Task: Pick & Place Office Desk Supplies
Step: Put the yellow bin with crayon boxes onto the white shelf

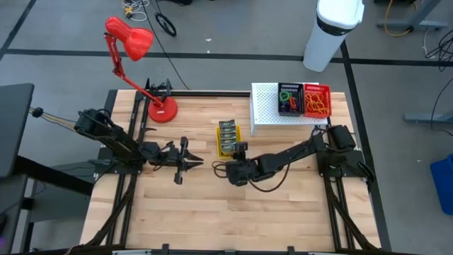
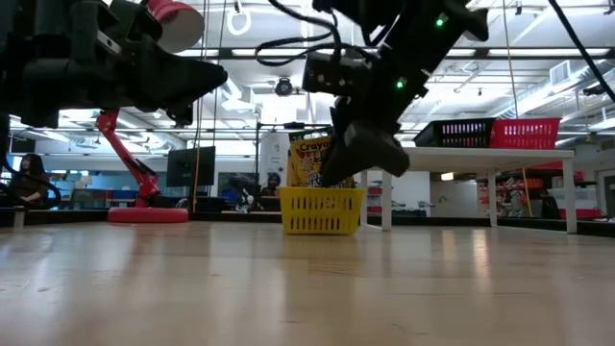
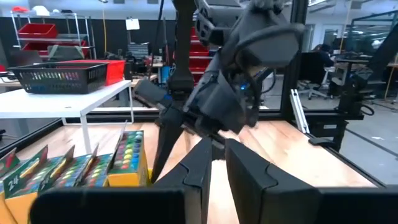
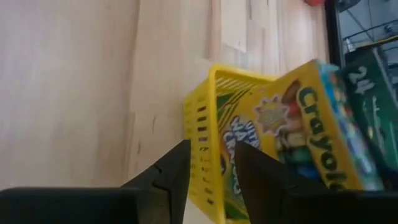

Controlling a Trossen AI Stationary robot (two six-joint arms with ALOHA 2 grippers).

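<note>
A yellow basket (image 1: pixel 228 139) stands mid-table and holds several yellow-and-green crayon boxes (image 4: pixel 311 124) upright and leaning. My right gripper (image 1: pixel 239 149) hangs open just above the basket's near end, slanting down. In the right wrist view one finger stands over the wood outside the basket wall (image 4: pixel 202 143) and the other over the boxes. My left gripper (image 1: pixel 195 161) floats level to the basket's left, above bare wood. Only a narrow gap shows between its fingertips (image 3: pixel 217 149), with nothing in it. The low view shows one crayon box (image 2: pixel 309 159) sticking up behind my right gripper (image 2: pixel 346 168).
A red desk lamp (image 1: pixel 131 42) stands with its base (image 1: pixel 163 111) at the far left. A white perforated riser (image 1: pixel 265 106) at the far right carries a black basket (image 1: pixel 290 99) of coloured loops and a red basket (image 1: pixel 316 100) of rubber bands. The near half is bare wood.
</note>
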